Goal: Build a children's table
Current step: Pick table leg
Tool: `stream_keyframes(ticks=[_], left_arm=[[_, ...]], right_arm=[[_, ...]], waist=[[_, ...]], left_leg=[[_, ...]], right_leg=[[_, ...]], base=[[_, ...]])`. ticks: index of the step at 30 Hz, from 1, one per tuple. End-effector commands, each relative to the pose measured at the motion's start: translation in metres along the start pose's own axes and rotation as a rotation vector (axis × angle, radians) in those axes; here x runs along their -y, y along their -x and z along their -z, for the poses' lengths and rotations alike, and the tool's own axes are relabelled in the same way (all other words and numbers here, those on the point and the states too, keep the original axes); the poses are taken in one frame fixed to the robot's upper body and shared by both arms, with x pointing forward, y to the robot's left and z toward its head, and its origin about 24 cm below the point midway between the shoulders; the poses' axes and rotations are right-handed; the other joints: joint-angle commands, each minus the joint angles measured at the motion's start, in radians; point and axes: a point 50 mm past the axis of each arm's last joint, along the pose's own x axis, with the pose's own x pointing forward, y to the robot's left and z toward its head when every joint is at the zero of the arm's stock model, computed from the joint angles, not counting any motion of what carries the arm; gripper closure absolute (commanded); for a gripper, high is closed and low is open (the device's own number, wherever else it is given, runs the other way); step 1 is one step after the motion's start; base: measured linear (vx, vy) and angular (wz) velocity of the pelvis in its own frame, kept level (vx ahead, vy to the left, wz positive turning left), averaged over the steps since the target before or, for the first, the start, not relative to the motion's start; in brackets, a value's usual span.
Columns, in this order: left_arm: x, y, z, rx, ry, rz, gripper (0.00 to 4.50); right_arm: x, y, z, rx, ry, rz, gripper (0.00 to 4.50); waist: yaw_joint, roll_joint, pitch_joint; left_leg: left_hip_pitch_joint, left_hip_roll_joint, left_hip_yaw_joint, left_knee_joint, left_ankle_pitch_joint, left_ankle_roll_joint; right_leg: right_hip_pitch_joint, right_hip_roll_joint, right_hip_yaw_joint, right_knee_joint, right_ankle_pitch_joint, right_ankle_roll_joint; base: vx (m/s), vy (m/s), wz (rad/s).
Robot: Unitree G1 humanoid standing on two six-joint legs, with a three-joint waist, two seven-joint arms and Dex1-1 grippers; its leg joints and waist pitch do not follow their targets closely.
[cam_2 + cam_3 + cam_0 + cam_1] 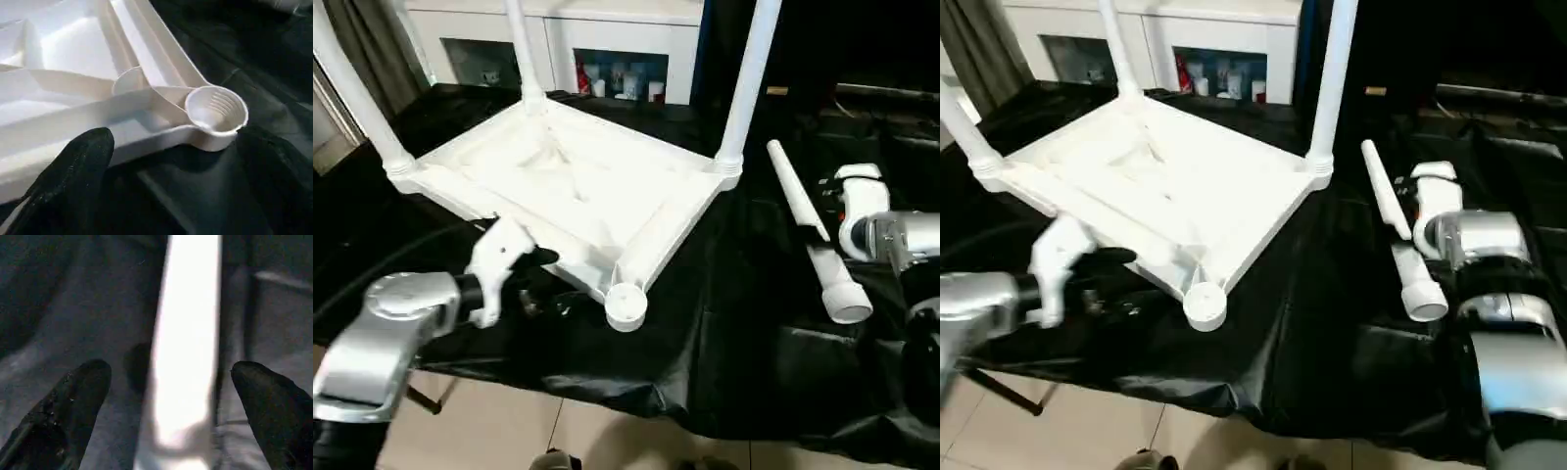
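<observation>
The children's table lies upside down on a black cloth, its white ribbed top (558, 176) tilted a little. Three white legs stand upright in corner sockets: left (352, 98), back (521, 49) and right (749, 69). The near corner socket (626, 305) is empty, and its ridged inside shows in the left wrist view (216, 113). My left gripper (540, 262) is open at the top's near rim, left of that socket. A loose leg (798, 206) lies on the cloth to the right. My right gripper (171, 401) is open, with one finger either side of the leg (186, 342) and neither touching it.
A white cabinet (617, 78) with bottles stands behind the table. The black cloth (724, 333) hangs over the near edge, with tiled floor (509, 421) below. A curtain (372, 39) hangs at the back left.
</observation>
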Motion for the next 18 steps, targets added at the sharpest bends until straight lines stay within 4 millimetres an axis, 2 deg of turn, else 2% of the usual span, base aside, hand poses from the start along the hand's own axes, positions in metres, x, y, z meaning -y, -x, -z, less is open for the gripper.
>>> stream_keyframes(ticks=[1, 2, 3, 11, 12, 13, 16, 17, 18], left_arm=[[-0.002, 0.008, -0.006, 0.007, -0.017, -0.002, 0.00], [-0.003, 0.009, -0.007, 0.010, -0.020, -0.002, 0.00], [-0.003, 0.011, -0.010, 0.019, -0.028, 0.004, 0.00], [-0.003, 0.014, -0.024, 0.071, -0.033, 0.038, 0.00], [-0.004, 0.014, -0.024, 0.069, -0.035, 0.036, 0.00], [-0.004, 0.014, -0.024, 0.068, -0.038, 0.034, 0.00], [-0.005, 0.013, -0.026, 0.069, -0.047, 0.036, 0.00], [-0.006, 0.013, -0.029, 0.074, -0.053, 0.039, 0.00], [-0.007, 0.013, -0.030, 0.076, -0.053, 0.041, 0.00]], right_arm=[[-0.001, 0.001, -0.003, -0.009, 0.009, -0.025, 0.22], [0.000, 0.000, -0.002, -0.014, 0.011, -0.026, 0.22], [0.001, -0.001, 0.000, -0.028, 0.020, -0.023, 0.45], [0.002, -0.006, 0.015, -0.096, 0.023, -0.038, 1.00], [0.003, -0.007, 0.016, -0.100, 0.022, -0.038, 1.24], [0.003, -0.007, 0.017, -0.102, 0.022, -0.038, 1.24], [0.004, -0.008, 0.019, -0.110, 0.021, -0.037, 1.36], [0.004, -0.008, 0.021, -0.115, 0.021, -0.037, 1.52], [0.005, -0.008, 0.022, -0.117, 0.021, -0.037, 1.64]], waist=[[0.005, -0.018, -0.067], [0.006, -0.018, -0.067], [0.007, -0.022, -0.067], [0.011, -0.021, -0.063], [0.011, -0.019, -0.063], [0.010, -0.022, -0.061], [0.010, -0.019, -0.061], [0.010, -0.014, -0.061], [0.009, -0.015, -0.060]], left_leg=[[0.015, 0.001, 0.013, -0.052, -0.201, 0.022], [0.015, 0.001, 0.013, -0.052, -0.204, 0.021], [0.015, 0.002, 0.013, -0.052, -0.205, 0.020], [0.015, 0.002, 0.012, -0.052, -0.243, 0.002], [0.016, 0.002, 0.012, -0.052, -0.251, -0.001], [0.016, 0.002, 0.011, -0.053, -0.263, -0.003], [0.016, 0.002, 0.010, -0.053, -0.278, -0.009], [0.018, 0.002, 0.009, -0.053, -0.290, -0.013], [0.018, 0.001, 0.009, -0.053, -0.296, -0.014]], right_leg=[[0.045, -0.031, 0.018, -0.062, -0.176, -0.255], [0.045, -0.031, 0.018, -0.062, -0.181, -0.254], [0.045, -0.032, 0.018, -0.061, -0.190, -0.252], [0.041, -0.033, 0.019, -0.063, -0.243, -0.243], [0.040, -0.033, 0.019, -0.063, -0.258, -0.238], [0.039, -0.033, 0.019, -0.065, -0.277, -0.233], [0.037, -0.034, 0.020, -0.067, -0.302, -0.225], [0.036, -0.034, 0.019, -0.067, -0.310, -0.225], [0.035, -0.033, 0.019, -0.068, -0.315, -0.225]], base=[[0.000, 0.000, 0.00], [0.000, 0.000, 0.00], [0.000, 0.000, 0.00], [0.000, 0.000, 0.00], [0.000, 0.000, 0.00], [0.000, 0.000, 0.00], [0.000, 0.000, 0.00], [0.000, 0.000, 0.00], [0.000, 0.000, 0.00]])
